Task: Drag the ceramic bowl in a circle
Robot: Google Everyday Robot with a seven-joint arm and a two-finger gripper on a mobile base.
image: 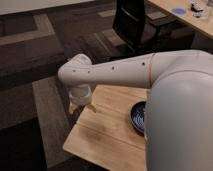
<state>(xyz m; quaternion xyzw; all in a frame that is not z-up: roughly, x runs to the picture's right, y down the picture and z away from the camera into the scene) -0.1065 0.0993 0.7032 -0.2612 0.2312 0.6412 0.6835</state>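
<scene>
The ceramic bowl (pixel 137 117) is dark blue with pale swirl lines inside. It sits near the right edge of a small wooden table (pixel 107 132), and my white arm hides its right side. My gripper (pixel 81 106) hangs from the wrist over the table's far left corner, well to the left of the bowl and apart from it. It holds nothing that I can see.
My arm (pixel 125 70) crosses the view from right to left above the table. A black office chair (pixel 135 22) stands behind on the patterned carpet. A second wooden table (pixel 187 17) with a blue disc (pixel 178 10) is at the top right.
</scene>
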